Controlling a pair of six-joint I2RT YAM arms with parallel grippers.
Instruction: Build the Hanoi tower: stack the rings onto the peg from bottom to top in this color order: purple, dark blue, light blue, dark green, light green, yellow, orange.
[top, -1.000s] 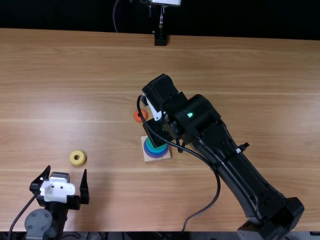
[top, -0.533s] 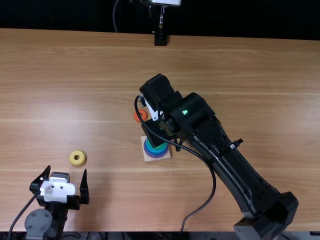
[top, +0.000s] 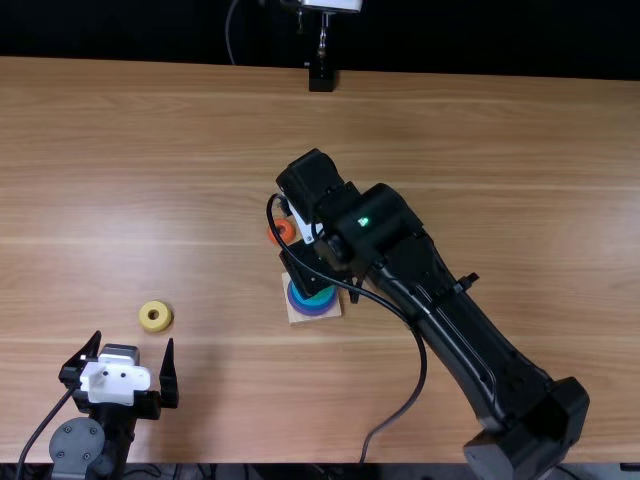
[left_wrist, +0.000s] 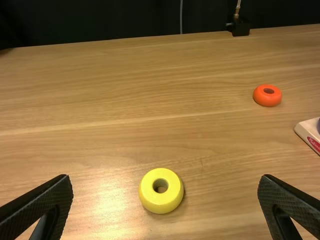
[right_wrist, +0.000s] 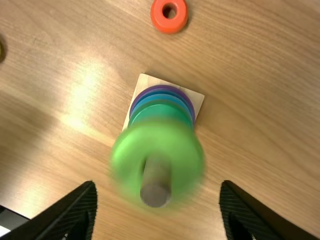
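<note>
In the top view my left gripper (top: 134, 342) stands open at the lower left, short of the yellow ring (top: 155, 316). My right gripper (top: 318, 265) hangs over the base (top: 300, 314). The left wrist view has the yellow ring (left_wrist: 161, 190) between and beyond the open left gripper (left_wrist: 165, 179). In the right wrist view, the light green ring (right_wrist: 125, 155) surrounds the peg (right_wrist: 155, 192), above the dark green ring (right_wrist: 159, 113); contact between them cannot be told. Blue rings and the purple ring (right_wrist: 162, 87) lie beneath. The right gripper (right_wrist: 158, 186) is open around the light green ring.
The orange ring (top: 281, 231) lies on the table just behind the base, beside the right gripper. The right arm, with its looping cable (top: 423, 375), spans the table from the lower right to the middle. A black stand (top: 321, 78) is at the far edge.
The right arm has shifted slightly left in the top view, its elbow and cable with it. The left arm, the yellow ring, the orange ring and the base have kept still.
</note>
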